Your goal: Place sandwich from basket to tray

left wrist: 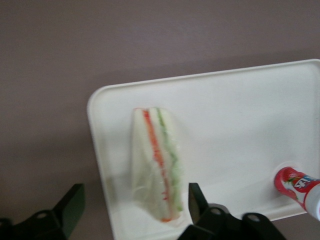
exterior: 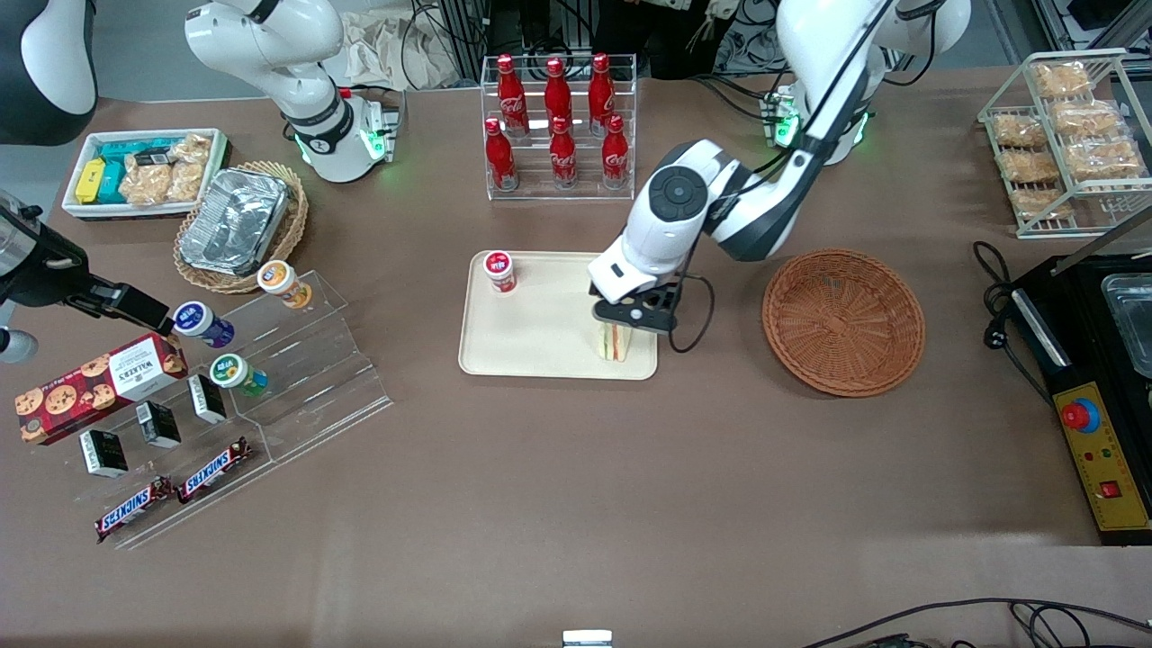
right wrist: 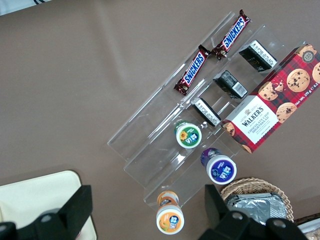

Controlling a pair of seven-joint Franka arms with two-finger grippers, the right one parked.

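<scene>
Sandwich [exterior: 616,344] first: in the front view it lies on the tray [exterior: 531,346], at the corner nearest the camera and closest to the basket [exterior: 843,321], its layered edge facing the camera. My pincer [exterior: 630,317] hangs directly over it, well above the bread, with my white forearm sloping up away from the camera. The reddish-brown basket sits on the table beside the tray, toward my end, with nothing in it. A small red-lidded cup [exterior: 499,271] stands on the tray at the corner farthest from the sandwich. Farther from the camera than the tray is a clear rack of red cola bottles [exterior: 558,126].

From my wrist camera, the sandwich [left wrist: 156,165] rests flat on the cream tray [left wrist: 240,125], close to its rounded corner, showing red, orange and green stripes between white bread. My two dark fingers [left wrist: 197,200] stand wide apart, one to each side of the wedge, touching nothing; the pincer [left wrist: 135,202] is open and the sandwich is free of it. The red-lidded cup [left wrist: 300,187] lies at the tray's rim, well apart from the sandwich. Brown table [left wrist: 100,45] surrounds the tray.

From the parked arm's wrist, only one corner of the tray [right wrist: 35,192] shows.
</scene>
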